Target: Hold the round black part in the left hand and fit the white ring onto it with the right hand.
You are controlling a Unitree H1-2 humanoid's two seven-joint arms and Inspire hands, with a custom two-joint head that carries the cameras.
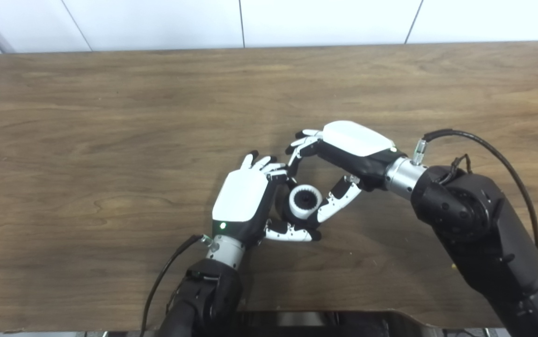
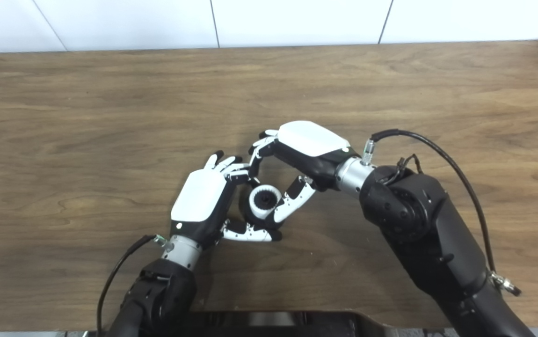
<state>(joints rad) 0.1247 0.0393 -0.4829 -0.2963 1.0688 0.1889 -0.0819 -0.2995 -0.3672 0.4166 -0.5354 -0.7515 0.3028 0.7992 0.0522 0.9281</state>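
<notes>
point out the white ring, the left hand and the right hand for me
white ring (image 1: 305,201), left eye view, on its white rim.
left hand (image 1: 241,196), left eye view, on its white back cover.
right hand (image 2: 313,139), right eye view, on its white back cover.

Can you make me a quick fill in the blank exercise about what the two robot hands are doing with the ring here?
1. The white ring sits on a round part whose color is ____.
2. That round black part is held by the ____ hand.
3. The hands work above a table made of ____.

Missing words: black; left; wood
</notes>
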